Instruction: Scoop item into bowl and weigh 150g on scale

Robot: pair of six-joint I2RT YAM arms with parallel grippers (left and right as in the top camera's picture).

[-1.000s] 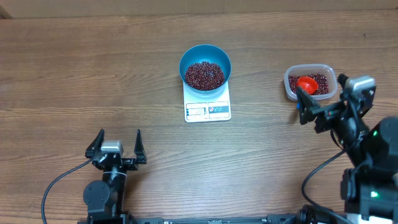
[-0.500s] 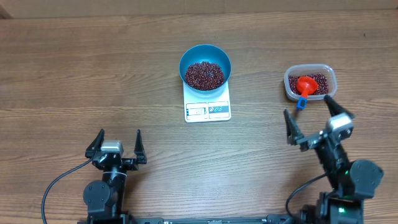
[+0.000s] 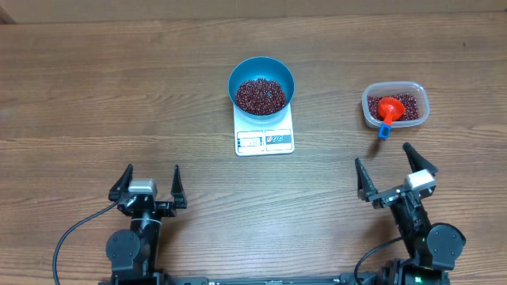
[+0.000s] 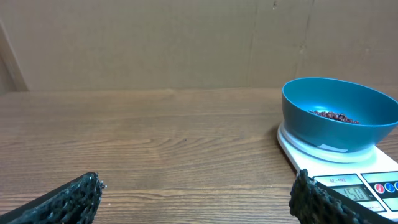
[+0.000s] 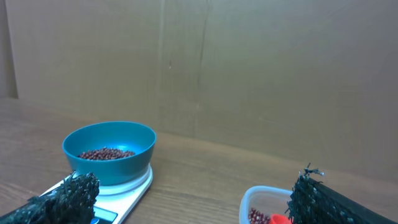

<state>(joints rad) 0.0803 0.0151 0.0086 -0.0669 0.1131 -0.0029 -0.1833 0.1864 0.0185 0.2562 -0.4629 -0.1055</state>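
We count one blue bowl (image 3: 261,73) of beans (image 3: 261,95) at twelve o'clock, sitting on one white scale (image 3: 264,139). One clear tub (image 3: 369,111) at two o'clock holds more beans and one orange scoop (image 3: 389,107). Two claws: left gripper (image 3: 152,169) at seven, right gripper (image 3: 382,155) at five, both spread wide, empty.

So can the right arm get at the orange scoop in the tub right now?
Probably yes: the scoop sits in the open tub, its handle poking toward the open right fingers, with only bare table between them.
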